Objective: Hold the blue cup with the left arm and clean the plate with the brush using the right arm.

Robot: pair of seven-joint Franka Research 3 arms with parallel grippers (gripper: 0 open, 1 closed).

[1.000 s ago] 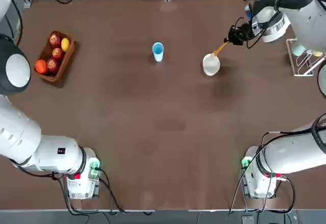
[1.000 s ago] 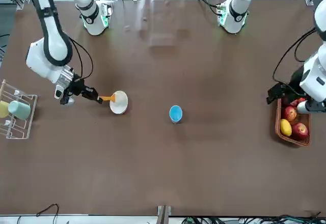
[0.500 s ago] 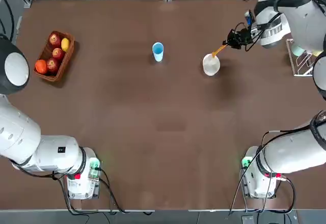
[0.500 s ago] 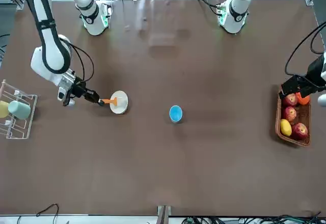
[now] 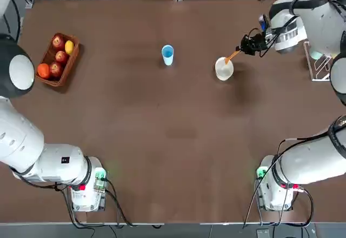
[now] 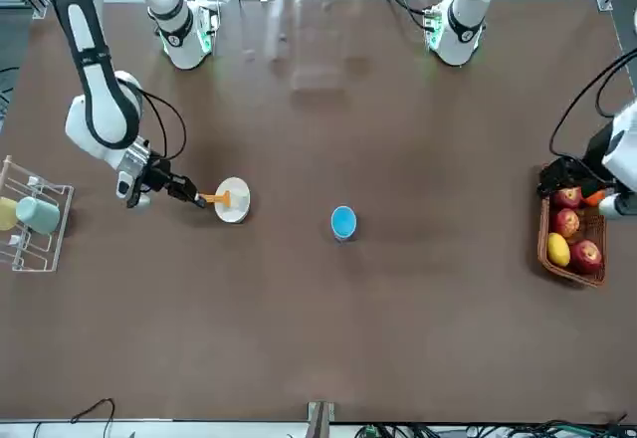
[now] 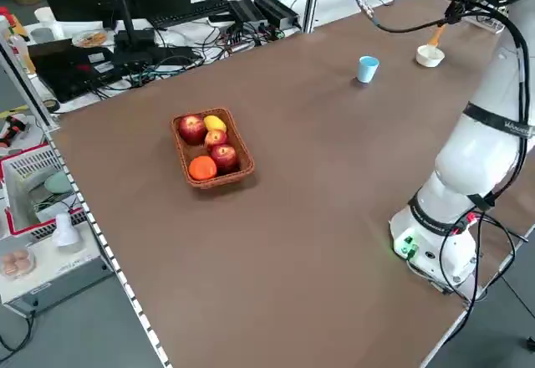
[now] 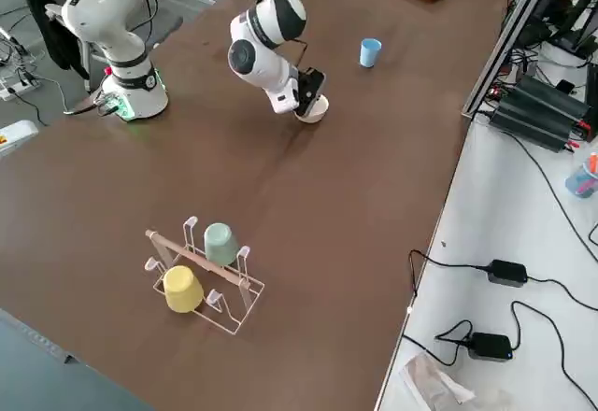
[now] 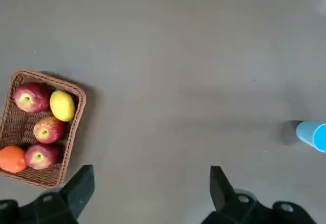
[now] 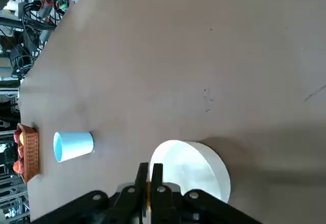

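Fingers first: your right gripper (image 5: 247, 45) is clenched on the brush (image 5: 233, 54), orange handle pinched between the tips, brush slanting down so its far end sits inside the plate (image 5: 224, 68). In the right wrist view you see the two fingers (image 10: 157, 175) pressed together right over the plate's rim. Your left gripper (image 9: 147, 188) is released, fingers spread wide with nothing between them, hanging over bare table just beside the fruit basket (image 5: 58, 59).

Containers, as you can check them:
- Plate: small cream-white bowl-like dish, upright on the table, far right half. Only the brush end is in it; whether the bristles touch the bottom, can't tell.
- Blue cup (image 5: 167, 54): upright, mouth up, looks empty from the front camera. It stands alone near the table's far centre, apart from the plate and well apart from the left gripper. Nothing touches it.
- Fruit basket: wicker, far left side. Holds three red apples, one yellow lemon-like fruit and one orange fruit.
- Wire rack (image 8: 201, 280): right edge of the table. Carries a pale teal-green cup (image 8: 220, 242) and a yellow cup (image 8: 183, 290), both tipped on the pegs.
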